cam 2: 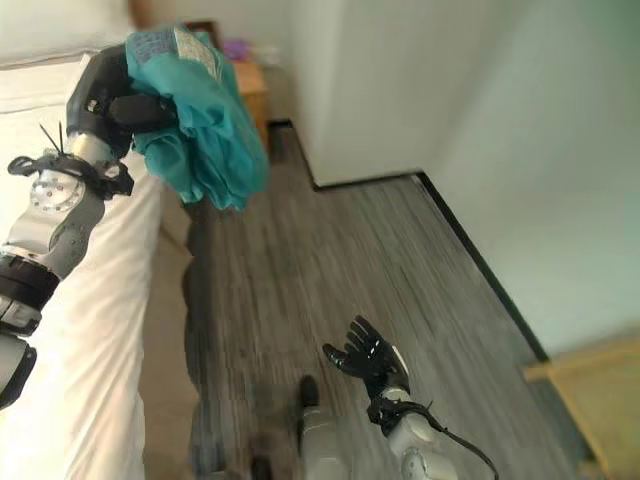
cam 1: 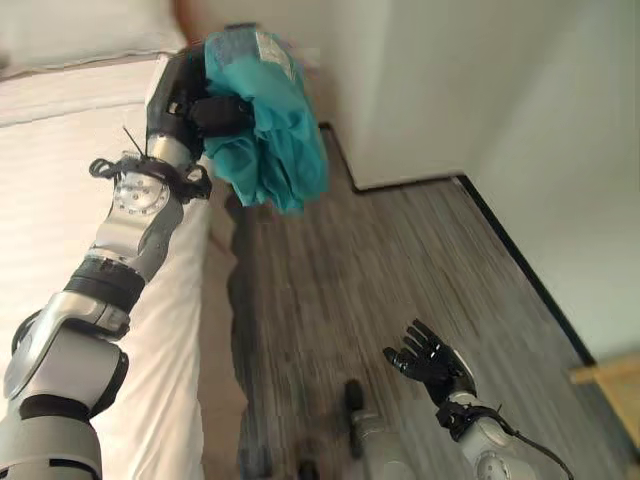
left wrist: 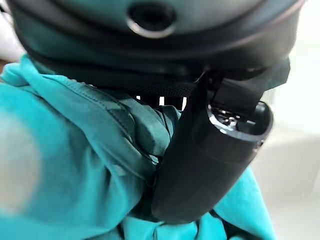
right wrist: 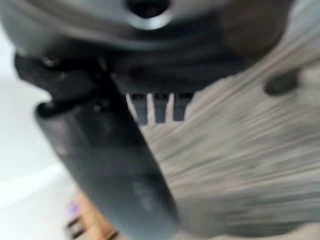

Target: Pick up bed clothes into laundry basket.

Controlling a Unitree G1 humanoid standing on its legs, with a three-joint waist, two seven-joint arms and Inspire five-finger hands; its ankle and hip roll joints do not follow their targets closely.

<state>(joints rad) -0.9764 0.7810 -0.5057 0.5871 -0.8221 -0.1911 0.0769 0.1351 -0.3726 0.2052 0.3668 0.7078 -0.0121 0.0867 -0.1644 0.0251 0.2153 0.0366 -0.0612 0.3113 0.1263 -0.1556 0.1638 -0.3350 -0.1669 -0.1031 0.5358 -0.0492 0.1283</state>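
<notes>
Left hand: the dark left hand point(cam 1: 205, 105) is raised at the edge of the bed, fingers and thumb curled into a bunched teal cloth garment point(cam 1: 270, 125); the left wrist view shows the thumb point(left wrist: 200, 160) pressed across folds of the same cloth point(left wrist: 75, 165); grip judged firm, taken in the middle of the bundle.

Garment position: held in the air, clear of the mattress, hanging over the strip where the bed meets the floor; loose folds droop below the hand; a pale patch, possibly a label or lining, shows at the top.

Handling: judged light, soft and limp; no risk of breakage; likely to slide or unroll if held by one fold only; best hold is a gathered handful near the centre, as now, so trailing ends do not drag.

Right hand: the dark right hand point(cam 1: 430, 362) hangs low over the floor, palm facing inward, fingers spread and relaxed, carrying nothing.

Surroundings: white bed with plain sheet point(cam 1: 60, 170) on the robot's left; grey wood-grain plank floor point(cam 1: 400, 260); pale wall with dark skirting point(cam 1: 480, 90) ahead; small wooden bedside cabinet point(cam 2: 250, 90) beyond the bed.

Laundry basket: cannot tell where it stands.
</notes>
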